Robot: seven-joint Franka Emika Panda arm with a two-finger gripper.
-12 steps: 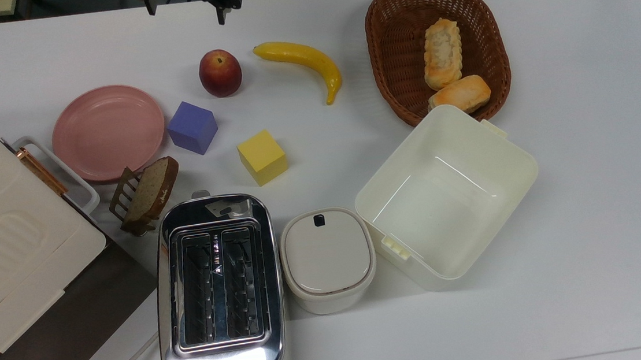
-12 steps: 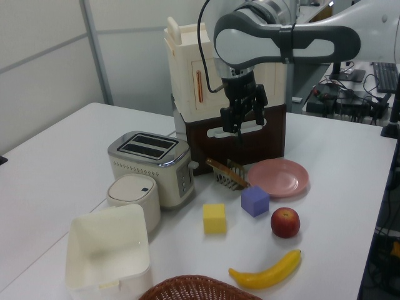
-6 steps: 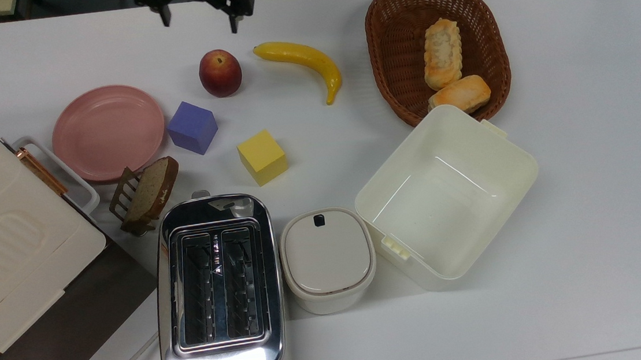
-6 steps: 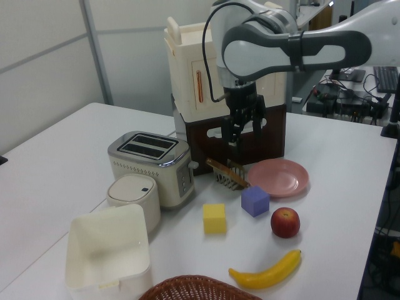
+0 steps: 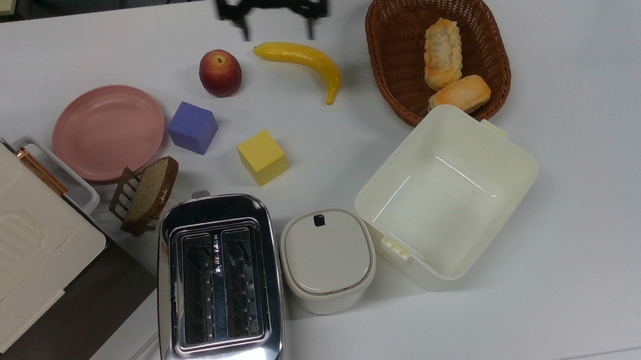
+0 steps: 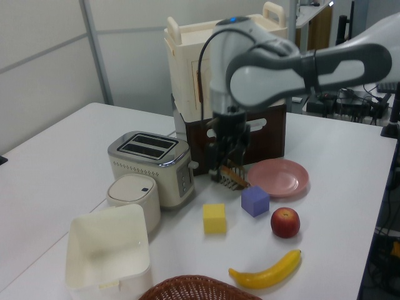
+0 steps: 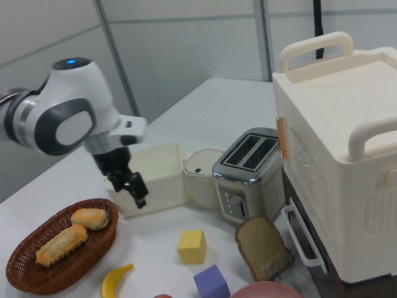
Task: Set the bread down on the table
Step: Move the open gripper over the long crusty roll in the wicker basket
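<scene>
**A:** Where does the bread (image 5: 442, 53) lie?

**B:** It lies in the brown wicker basket (image 5: 396, 51) at the top view's upper right, beside a shorter bun (image 5: 460, 94). The basket sits on the white table (image 5: 587, 180).

**A:** And the gripper (image 5: 277, 27)?

**B:** It hangs above the table at the top view's upper edge, just over the banana (image 5: 304, 59), its two fingers spread apart and holding nothing. The right view shows it raised in front of the cream tub (image 7: 155, 174), near the basket (image 7: 25, 273).
</scene>
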